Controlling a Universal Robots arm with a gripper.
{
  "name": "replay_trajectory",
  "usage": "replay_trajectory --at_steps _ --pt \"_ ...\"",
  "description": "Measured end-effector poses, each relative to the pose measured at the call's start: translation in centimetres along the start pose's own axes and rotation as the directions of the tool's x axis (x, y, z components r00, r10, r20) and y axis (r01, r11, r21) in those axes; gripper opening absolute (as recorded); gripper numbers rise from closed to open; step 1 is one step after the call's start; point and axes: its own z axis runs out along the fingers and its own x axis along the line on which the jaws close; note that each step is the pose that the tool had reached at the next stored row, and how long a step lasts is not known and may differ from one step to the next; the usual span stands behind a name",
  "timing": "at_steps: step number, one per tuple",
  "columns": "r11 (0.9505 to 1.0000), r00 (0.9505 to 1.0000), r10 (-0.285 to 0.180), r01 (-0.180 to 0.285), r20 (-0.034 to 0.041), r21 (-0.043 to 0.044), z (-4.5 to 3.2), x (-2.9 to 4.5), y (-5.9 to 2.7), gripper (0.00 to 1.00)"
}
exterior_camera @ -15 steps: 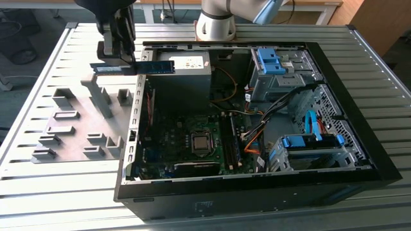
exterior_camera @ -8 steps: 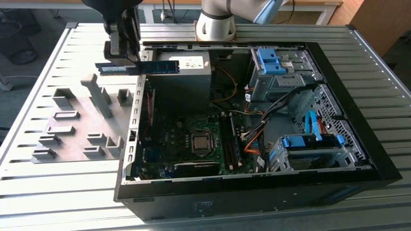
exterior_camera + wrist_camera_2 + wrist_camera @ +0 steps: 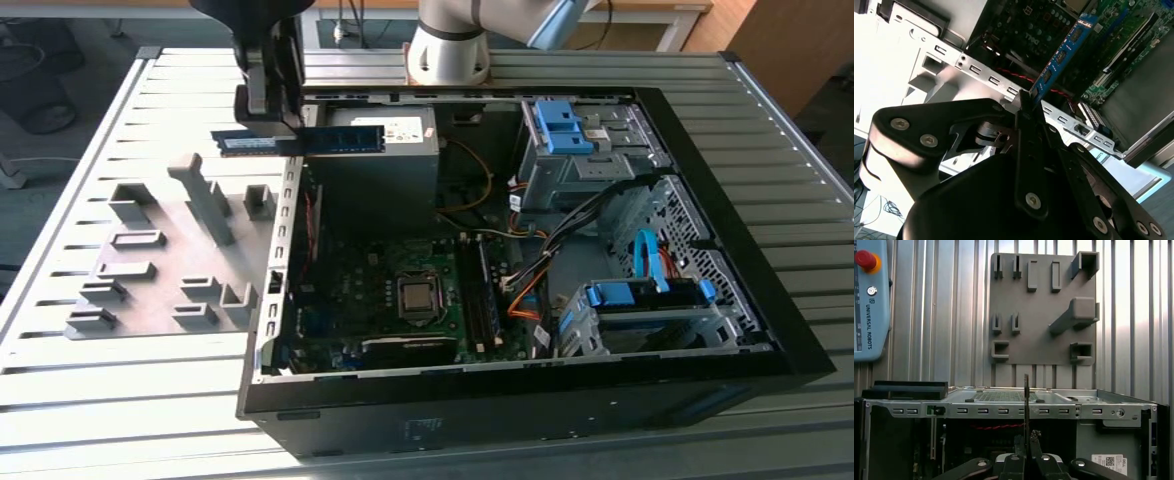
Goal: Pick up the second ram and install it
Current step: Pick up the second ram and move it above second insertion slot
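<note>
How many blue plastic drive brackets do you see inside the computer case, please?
2. A far bracket and a near bracket, each on a drive cage at the exterior view's right; others may be hidden.

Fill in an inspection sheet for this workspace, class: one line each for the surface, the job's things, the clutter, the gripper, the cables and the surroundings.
Surface: ribbed metal table carrying an open computer case and a grey fixture plate.
Job's things: second ram held in the air above the case's edge on the exterior view's left; seen edge-on in the first wrist view.
Clutter: nothing seen.
Gripper: gripper with fingers shut on the ram.
Cables: orange, black and blue cables inside the case.
Surroundings: teach pendant lying on the table; floor beyond the table.
</note>
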Motion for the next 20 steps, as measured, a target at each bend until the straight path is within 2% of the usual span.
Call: replay_trajectory --at_steps 20 --pt "1.0 1.0 0.0 0.0 0.0001 0.0 -0.05 0.0 -1.95 0.14"
